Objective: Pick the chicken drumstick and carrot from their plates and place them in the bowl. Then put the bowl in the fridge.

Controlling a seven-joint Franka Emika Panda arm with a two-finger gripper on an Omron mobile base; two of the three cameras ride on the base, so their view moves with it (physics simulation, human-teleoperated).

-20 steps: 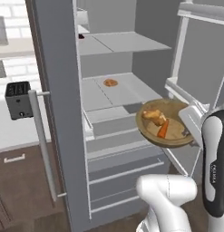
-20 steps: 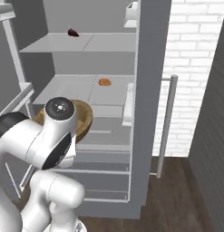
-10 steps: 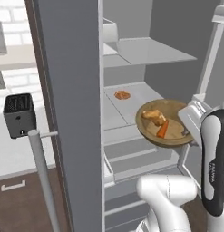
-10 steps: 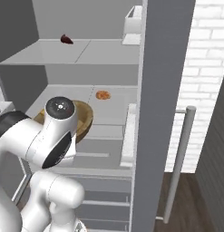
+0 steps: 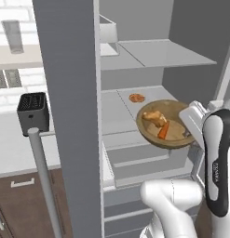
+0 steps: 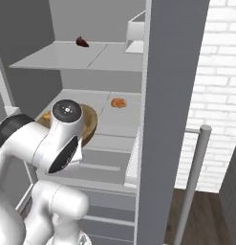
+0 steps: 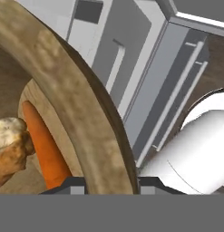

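Bowl (image 5: pixel 174 139) is held in the air at the fridge's (image 5: pixel 70 93) open front, level w/ the mid shelf (image 5: pixel 116 116), rim pinched in the gripper (image 7: pixel 111 183). Hand view: one tip each side of the wooden wall at 6 o'clock, so jaws are clamped on the rim, not loose.

Handling, my guess: wood = stiff, light-ish, won't crack, but wide and shallow and held at one edge only, so it wants to tip. Rim at the near side is the sensible hold; keep it level.

Inside it: drumstick (image 5: pixel 153 118) at about 10 o'clock of bowl centre, carrot (image 5: pixel 164 131) just beside, toward 5. Both loose, prob. roll or slide if the bowl tilts; the carrot looks smoothest.

Shelf: flat, pale grey, a small orange-brown food item (image 5: pixel 136 98) lies toward the back at 11 o'clock from the bowl, apart from it. Bare shelf space in front looks enough for the bowl. Upper shelf (image 6: pixel 76 57) above has a dark red bit (image 6: pixel 82 42). Drawers (image 5: pixel 149 162) below. Door edge stands at 9 o'clock, w/ bar handle (image 5: pixel 42 176); toaster (image 5: pixel 32 111) on the counter beyond.
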